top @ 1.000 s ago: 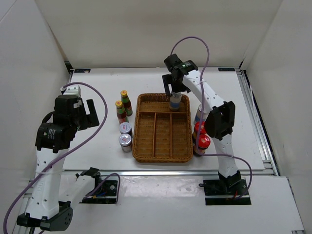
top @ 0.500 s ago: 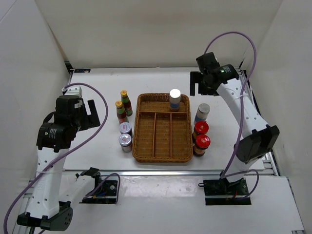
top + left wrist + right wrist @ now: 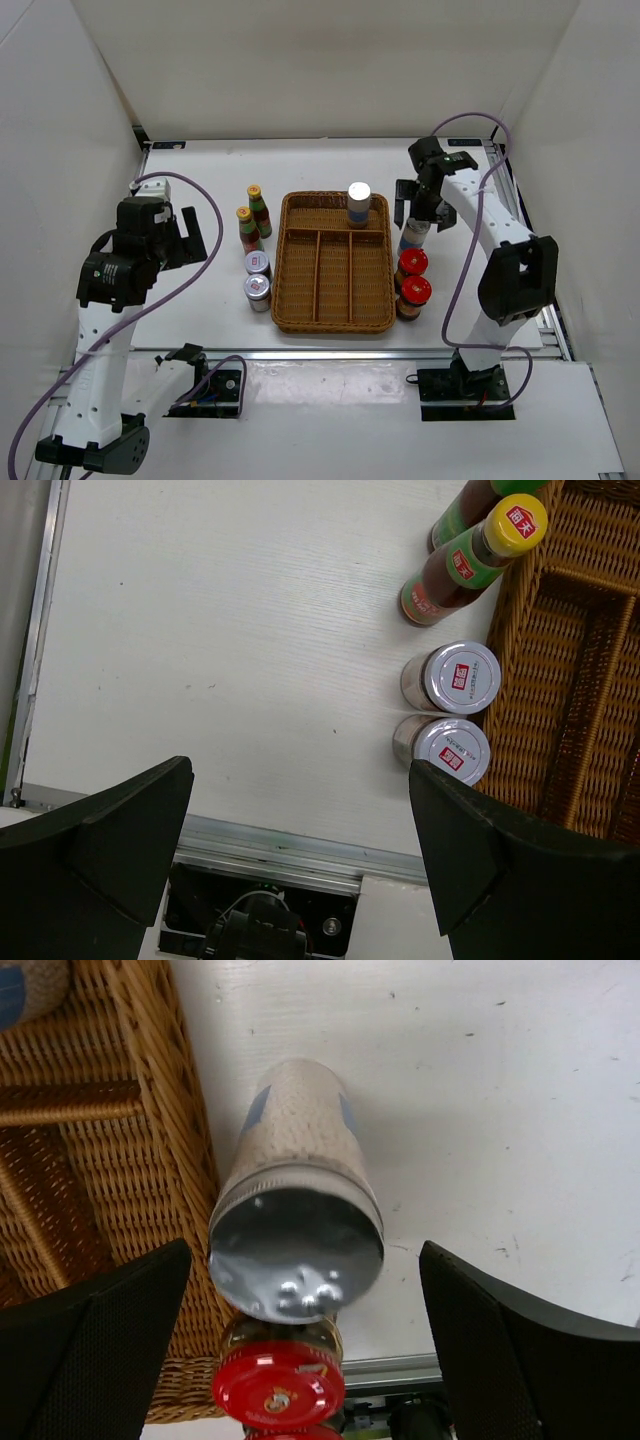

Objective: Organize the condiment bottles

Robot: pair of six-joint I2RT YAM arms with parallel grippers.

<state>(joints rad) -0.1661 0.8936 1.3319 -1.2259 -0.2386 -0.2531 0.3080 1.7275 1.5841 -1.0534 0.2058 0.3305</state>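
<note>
**While one shaker (image 3: pixel 359 203) stands in the wicker tray (image 3: pixel 335 322), the right fingers (image 3: pixel 421 207) hang spread over its twin**

Though the tray has three long compartments on its near side, the shaker inside it stands upright in the wide cross compartment at the far end, right of that compartment's middle.

The second shaker (image 3: pixel 297 1200) stands upright on the white surface (image 3: pixel 180 300), just beside the tray's right rim. The right fingers are open above it. In the right wrist view one dark finger shows at each lower corner, well out to either side of the silver cap, and neither touches it.

Nearer the arm bases, along the same rim, a red-capped jar (image 3: pixel 411 263) stands just beside the second shaker. A second red-capped jar (image 3: pixel 416 291) stands close in front of that one.

Left of the tray, four bottles stand on the surface:
- A far yellow-capped bottle (image 3: pixel 256 208) and a near yellow-capped bottle (image 3: pixel 247 228) stand side by side.
- A far silver-lidded jar (image 3: pixel 452 677) and a near silver-lidded jar (image 3: pixel 446 750) stand close together, just beside the tray's left rim.

The left fingers (image 3: pixel 185 235) are also open. They hang above bare surface to the left of those four bottles and grip nothing.
</note>
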